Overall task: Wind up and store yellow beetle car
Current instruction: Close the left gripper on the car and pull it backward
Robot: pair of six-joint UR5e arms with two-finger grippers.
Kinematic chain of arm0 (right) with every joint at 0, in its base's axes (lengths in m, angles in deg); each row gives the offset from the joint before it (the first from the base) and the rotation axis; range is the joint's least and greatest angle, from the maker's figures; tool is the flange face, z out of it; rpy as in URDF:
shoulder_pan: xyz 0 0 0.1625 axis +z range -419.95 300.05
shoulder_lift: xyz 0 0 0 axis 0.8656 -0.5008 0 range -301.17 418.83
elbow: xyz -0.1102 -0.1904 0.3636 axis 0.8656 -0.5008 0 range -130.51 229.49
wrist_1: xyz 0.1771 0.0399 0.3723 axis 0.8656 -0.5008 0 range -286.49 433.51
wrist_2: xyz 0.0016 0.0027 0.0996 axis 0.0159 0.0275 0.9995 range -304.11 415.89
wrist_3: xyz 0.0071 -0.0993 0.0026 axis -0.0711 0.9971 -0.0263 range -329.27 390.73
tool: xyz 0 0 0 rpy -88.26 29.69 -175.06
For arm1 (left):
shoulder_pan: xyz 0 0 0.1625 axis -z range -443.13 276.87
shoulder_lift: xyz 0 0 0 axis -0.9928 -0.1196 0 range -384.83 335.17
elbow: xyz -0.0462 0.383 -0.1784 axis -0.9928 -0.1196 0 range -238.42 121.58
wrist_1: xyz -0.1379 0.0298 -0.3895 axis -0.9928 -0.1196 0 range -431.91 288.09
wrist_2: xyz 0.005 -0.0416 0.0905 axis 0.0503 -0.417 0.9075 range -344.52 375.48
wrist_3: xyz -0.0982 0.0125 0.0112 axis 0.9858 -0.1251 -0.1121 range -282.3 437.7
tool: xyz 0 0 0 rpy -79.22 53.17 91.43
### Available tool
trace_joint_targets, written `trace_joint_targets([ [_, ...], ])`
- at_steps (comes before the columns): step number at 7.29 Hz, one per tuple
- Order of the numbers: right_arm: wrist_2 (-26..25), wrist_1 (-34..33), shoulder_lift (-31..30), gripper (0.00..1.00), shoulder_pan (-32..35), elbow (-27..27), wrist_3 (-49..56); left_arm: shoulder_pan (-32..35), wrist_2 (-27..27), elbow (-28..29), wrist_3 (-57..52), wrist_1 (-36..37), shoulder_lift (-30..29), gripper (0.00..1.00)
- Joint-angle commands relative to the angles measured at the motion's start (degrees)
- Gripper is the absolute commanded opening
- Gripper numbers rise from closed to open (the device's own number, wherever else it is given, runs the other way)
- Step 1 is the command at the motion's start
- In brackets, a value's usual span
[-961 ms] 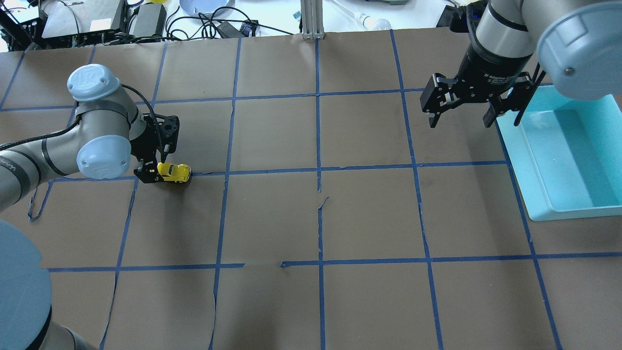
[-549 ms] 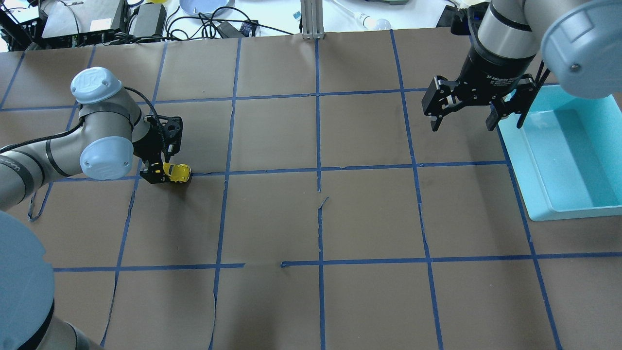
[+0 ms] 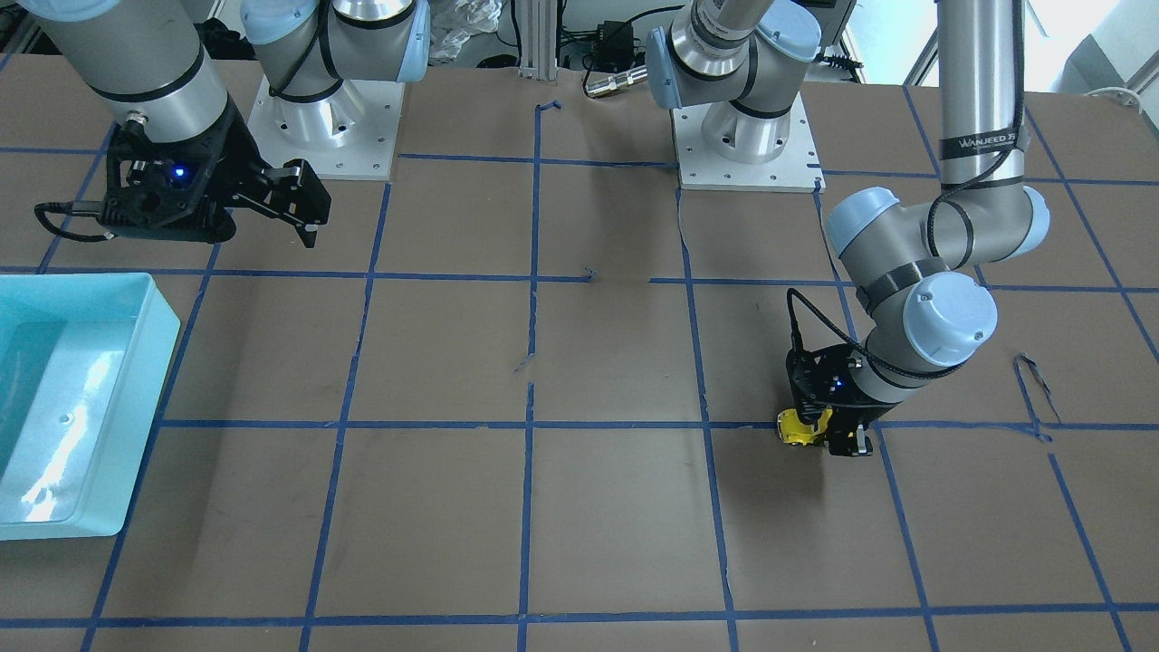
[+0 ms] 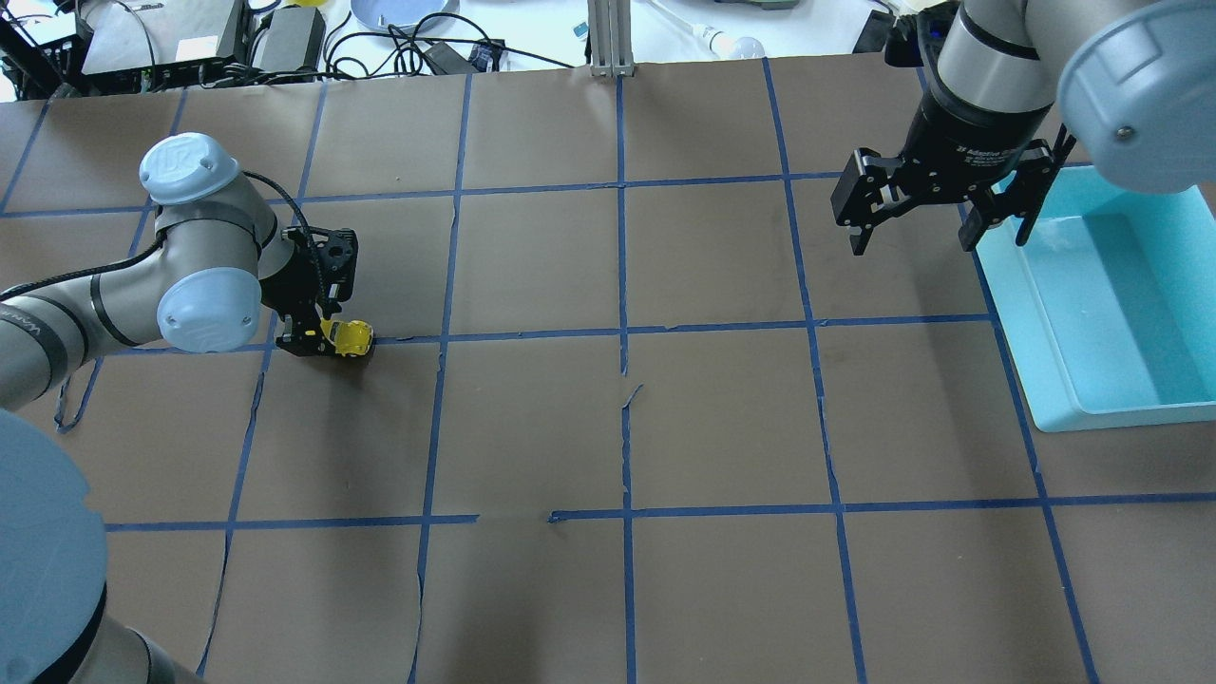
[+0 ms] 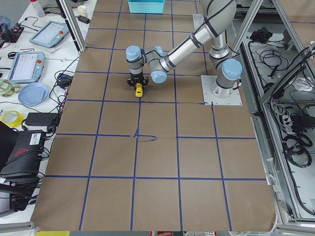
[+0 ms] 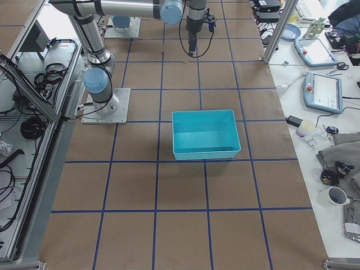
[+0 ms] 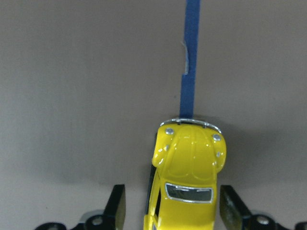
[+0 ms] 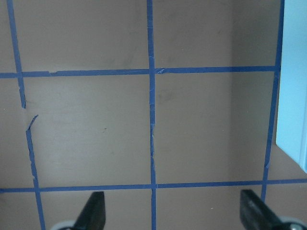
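Observation:
The yellow beetle car (image 4: 353, 337) stands on its wheels on a blue tape line at the table's left. It also shows in the front view (image 3: 795, 428) and the left side view (image 5: 139, 89). My left gripper (image 4: 323, 340) is low over its rear. In the left wrist view the car (image 7: 189, 167) lies between the open fingers (image 7: 118, 207), with a gap on one side and its nose pointing away. My right gripper (image 4: 914, 247) hangs open and empty above the table, next to the teal bin (image 4: 1045, 380).
The teal bin (image 3: 136, 380) is empty and sits on the table's right side; its rim shows in the right wrist view (image 8: 292, 96). The brown paper (image 4: 627, 418) has tears along the blue tape. Cables and devices lie beyond the far edge.
My left gripper has slid further over the car, so less yellow shows. My right gripper has barely moved.

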Motion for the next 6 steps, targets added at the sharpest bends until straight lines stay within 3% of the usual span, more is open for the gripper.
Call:
trace_joint_targets([
  [1, -0.04, -0.02, 0.08, 1.0, 0.0, 0.01, 0.04, -0.01, -0.05, 0.08, -0.19, -0.02, -0.37, 0.32],
  [6, -0.21, -0.1, 0.17, 1.0, -0.09, 0.01, 0.83, -2.54, -0.05, 0.08, -0.63, 0.16, -0.98, 0.31],
])
